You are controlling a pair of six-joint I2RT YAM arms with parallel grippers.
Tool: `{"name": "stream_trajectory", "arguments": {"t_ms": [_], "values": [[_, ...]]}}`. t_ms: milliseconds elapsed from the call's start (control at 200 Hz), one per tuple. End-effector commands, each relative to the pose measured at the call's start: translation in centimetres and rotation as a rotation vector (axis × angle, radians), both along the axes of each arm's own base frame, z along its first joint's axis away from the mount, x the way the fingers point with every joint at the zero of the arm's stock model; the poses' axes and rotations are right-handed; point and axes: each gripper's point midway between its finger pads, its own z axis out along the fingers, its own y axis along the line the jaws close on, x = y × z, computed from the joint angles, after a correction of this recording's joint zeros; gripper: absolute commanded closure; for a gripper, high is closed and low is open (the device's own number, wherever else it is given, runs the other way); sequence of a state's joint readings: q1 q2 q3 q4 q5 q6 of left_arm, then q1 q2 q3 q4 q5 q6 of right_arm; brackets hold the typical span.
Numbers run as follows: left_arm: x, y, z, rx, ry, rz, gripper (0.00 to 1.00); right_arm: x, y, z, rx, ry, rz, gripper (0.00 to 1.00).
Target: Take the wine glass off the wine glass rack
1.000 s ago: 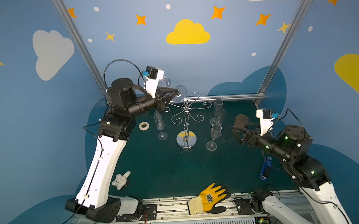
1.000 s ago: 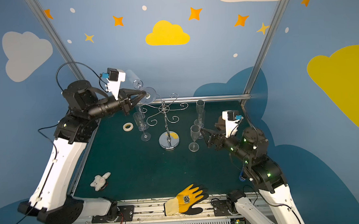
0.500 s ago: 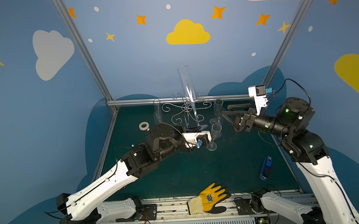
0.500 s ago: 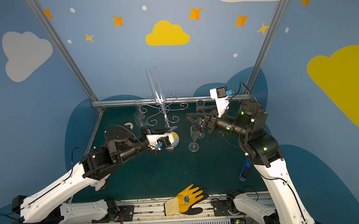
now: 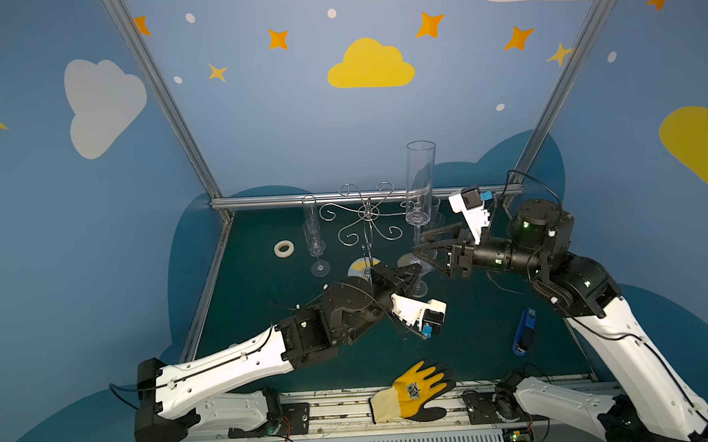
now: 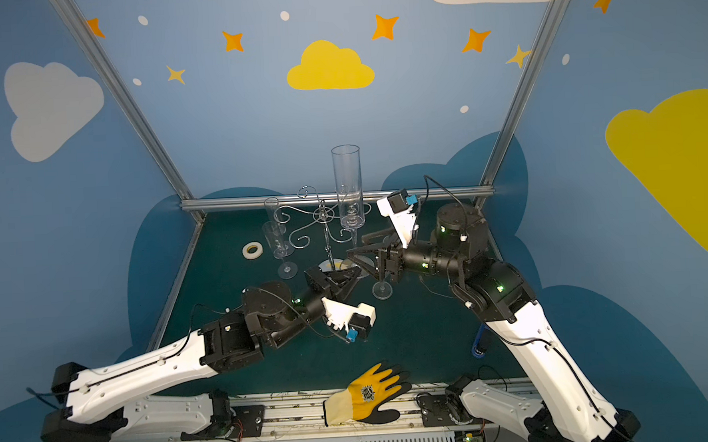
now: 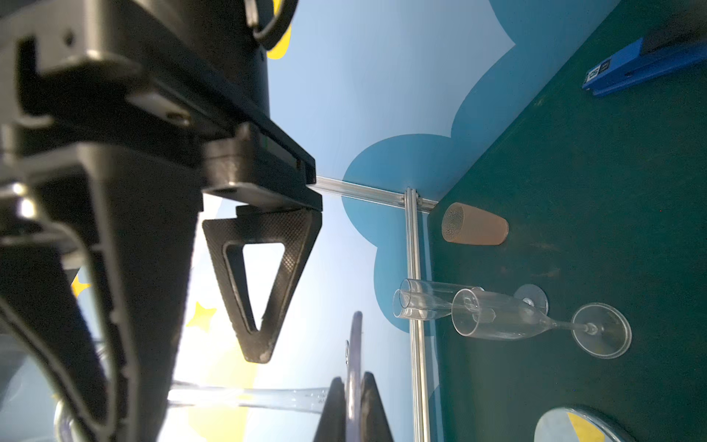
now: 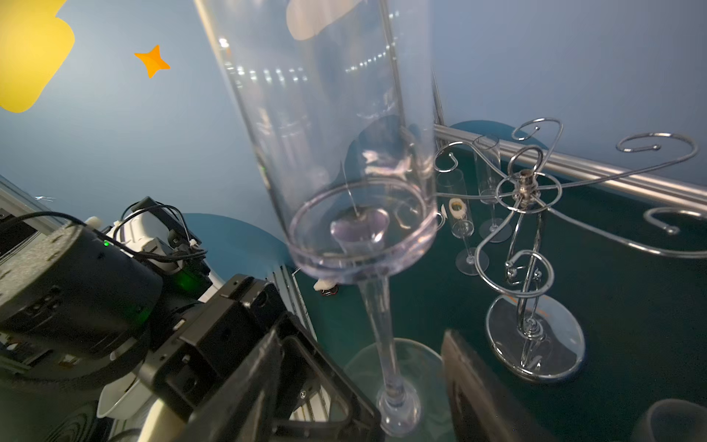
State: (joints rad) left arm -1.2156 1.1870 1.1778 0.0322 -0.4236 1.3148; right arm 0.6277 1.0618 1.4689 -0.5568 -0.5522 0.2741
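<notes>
The wine glass (image 5: 421,181) (image 6: 347,181) stands upright, off the wine glass rack (image 5: 366,217) (image 6: 323,219) and just beside its right-hand arms, above the middle of the counter (image 5: 475,340). The left claw (image 5: 413,274) (image 6: 353,277) is pressed together on the glass's foot; the left wrist view shows the foot pinched edge-on between its tips (image 7: 354,394). The right claw (image 5: 419,242) (image 6: 355,245) is spread, one finger on either side of the lower stem and neither visibly touching it (image 8: 382,402). The rack stands near the middle of the counter. Whether the foot touches the counter cannot be told.
</notes>
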Motion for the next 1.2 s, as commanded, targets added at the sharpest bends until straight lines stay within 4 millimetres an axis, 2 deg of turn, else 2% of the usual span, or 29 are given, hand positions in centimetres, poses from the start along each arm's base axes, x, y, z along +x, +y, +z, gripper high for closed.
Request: {"name": "stream_trajectory", "arguments": {"t_ms": [0, 185, 285, 400, 496, 596, 656, 746, 786, 821, 941, 1061, 1196], "values": [[0.0, 0.2, 2.3, -0.072, -0.057, 0.018, 0.97, 0.3, 0.0, -0.3, -0.01, -0.042, -0.026, 0.42], [-0.3, 0.0, 1.9, -0.061, -0.05, 0.011, 0.97, 0.4, 0.4, -0.4, 0.004, -0.082, -0.035, 0.6], [-0.3, -0.1, 1.6, -0.056, -0.047, 0.011, 0.97, 0.6, 0.5, -0.5, 0.005, -0.098, -0.044, 0.76], [-0.3, -0.1, 1.3, -0.046, -0.042, 0.012, 0.97, 0.6, 0.6, -0.7, -0.002, -0.108, -0.049, 0.84], [-0.4, -0.2, 1.0, -0.039, -0.041, 0.012, 0.97, 0.5, 0.8, -0.9, -0.005, -0.116, -0.049, 1.0], [-0.3, -0.2, 1.1, -0.051, -0.048, 0.019, 0.97, 0.5, 0.9, -1.1, -0.003, -0.12, -0.05, 1.0], [-0.3, -0.2, 1.1, -0.06, -0.051, 0.02, 0.88, 0.4, 1.0, -1.2, 0.002, -0.123, -0.049, 1.0], [-0.3, -0.1, 1.1, -0.081, -0.036, 0.028, 0.51, 0.6, 1.0, -1.3, 0.01, -0.132, -0.063, 1.0], [-0.4, 0.1, 1.2, -0.103, -0.022, 0.031, 0.4, 0.7, 0.9, -1.2, 0.011, -0.14, -0.075, 1.0], [-0.5, 0.4, 1.4, -0.13, -0.001, 0.033, 0.34, 0.8, 0.7, -1.2, 0.009, -0.147, -0.083, 1.0], [-1.3, 2.2, 3.3, -0.304, 0.125, 0.021, 0.25, 1.1, 0.2, -1.3, -0.01, -0.185, -0.114, 1.0], [-2.3, 4.8, 5.7, -0.507, 0.294, -0.031, 0.21, 1.5, 0.2, -2.1, -0.041, -0.21, -0.127, 1.0], [-1.6, 7.8, 7.4, -0.696, 0.527, -0.055, 0.19, 2.1, 0.5, -3.9, -0.071, -0.201, -0.136, 1.0]]}}
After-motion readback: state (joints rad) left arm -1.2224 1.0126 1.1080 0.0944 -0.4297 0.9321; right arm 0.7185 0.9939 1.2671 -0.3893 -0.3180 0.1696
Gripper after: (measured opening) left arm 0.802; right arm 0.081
